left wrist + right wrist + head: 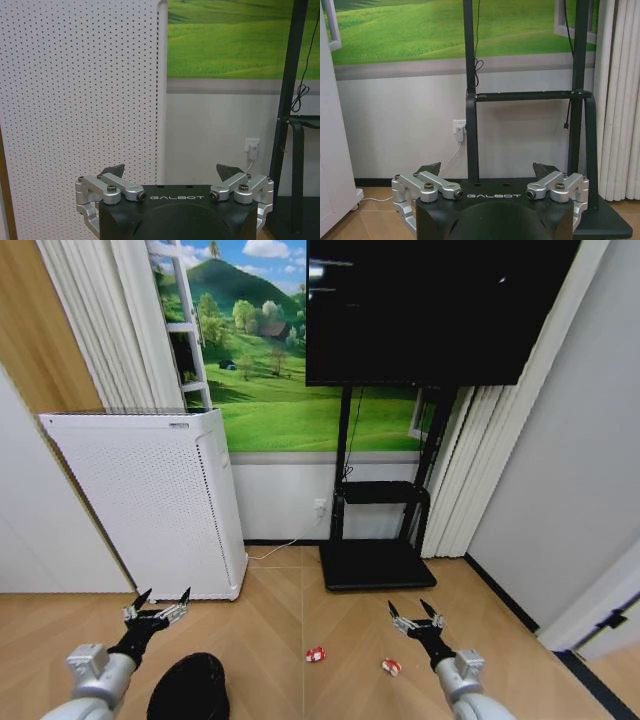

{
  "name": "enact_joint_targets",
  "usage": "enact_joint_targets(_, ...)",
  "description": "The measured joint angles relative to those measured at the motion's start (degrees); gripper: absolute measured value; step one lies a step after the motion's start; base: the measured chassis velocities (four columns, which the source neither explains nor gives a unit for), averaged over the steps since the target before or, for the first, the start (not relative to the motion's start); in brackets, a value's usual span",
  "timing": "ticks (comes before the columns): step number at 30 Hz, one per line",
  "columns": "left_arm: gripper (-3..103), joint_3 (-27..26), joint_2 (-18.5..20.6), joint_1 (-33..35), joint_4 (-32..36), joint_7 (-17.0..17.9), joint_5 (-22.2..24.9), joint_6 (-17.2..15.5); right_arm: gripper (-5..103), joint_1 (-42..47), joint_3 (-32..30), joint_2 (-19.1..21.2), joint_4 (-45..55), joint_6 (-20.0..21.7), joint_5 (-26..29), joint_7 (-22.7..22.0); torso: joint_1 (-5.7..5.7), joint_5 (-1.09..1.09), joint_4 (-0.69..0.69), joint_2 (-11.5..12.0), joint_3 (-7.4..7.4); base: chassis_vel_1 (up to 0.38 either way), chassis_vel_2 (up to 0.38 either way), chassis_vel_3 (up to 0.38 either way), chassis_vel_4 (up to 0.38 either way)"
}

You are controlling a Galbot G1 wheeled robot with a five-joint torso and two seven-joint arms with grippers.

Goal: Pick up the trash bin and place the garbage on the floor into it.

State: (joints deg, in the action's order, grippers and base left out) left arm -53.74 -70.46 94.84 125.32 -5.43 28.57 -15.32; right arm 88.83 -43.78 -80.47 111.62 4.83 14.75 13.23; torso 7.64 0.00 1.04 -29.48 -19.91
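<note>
The black round trash bin (189, 687) stands on the wooden floor (280, 620). Two small red-and-white scraps (316, 654) (391, 667) lie nearby.

Trash bin (189, 688) below open left hand (159, 604)

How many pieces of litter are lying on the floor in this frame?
2. One red-and-white scrap lies near the middle of the wooden floor; a second scrap sits beside the right gripper. More may be hidden below the view.
</note>
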Motion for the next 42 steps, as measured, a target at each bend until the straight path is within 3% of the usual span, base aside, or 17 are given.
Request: enact_joint_targets(42, 100, -0.46, 0.07, 0.05, 0.91, -0.10, 0.79, 0.01, 100, 2.07, -1.32, -1.13, 2.39, -0.65, 1.44, -0.47, -3.77, 0.00, 0.00, 10.30, 6.54, 0.000, 0.000, 0.000, 0.000)
